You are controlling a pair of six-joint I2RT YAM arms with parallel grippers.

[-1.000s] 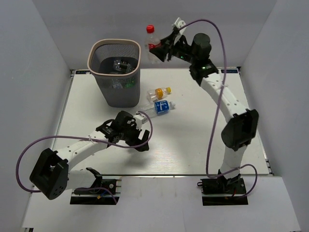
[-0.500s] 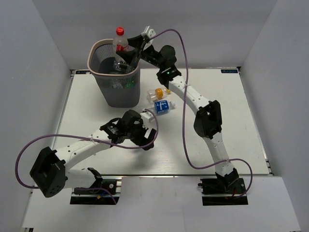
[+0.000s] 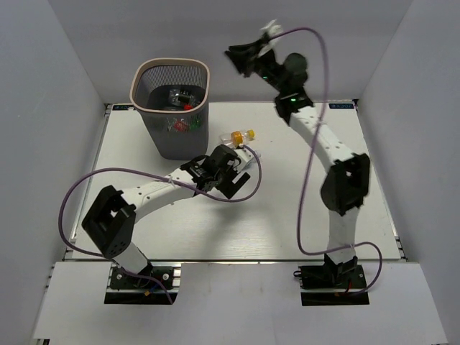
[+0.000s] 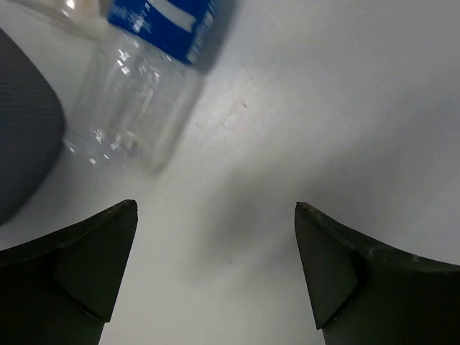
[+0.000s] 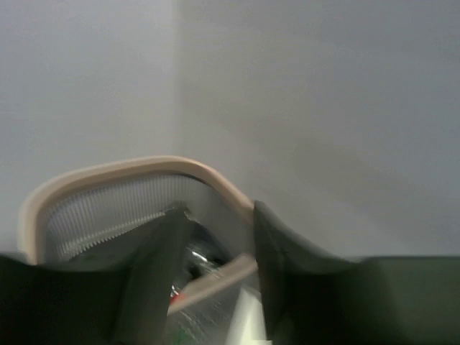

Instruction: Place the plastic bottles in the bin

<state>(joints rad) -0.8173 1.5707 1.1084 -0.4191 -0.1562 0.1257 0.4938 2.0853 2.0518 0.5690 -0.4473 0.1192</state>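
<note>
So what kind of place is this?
Probably a robot test booth: plain white walls around a white table, two robot arms bolted at its near edge, a mesh bin for bottles.

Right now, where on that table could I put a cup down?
Bare: the table's middle stretch between the left arm and the right arm, and its right edge beyond the right arm. Crowded: beside the bin, where the orange-capped bottle, the blue-labelled bottle and the open left tool bunch together.
</note>
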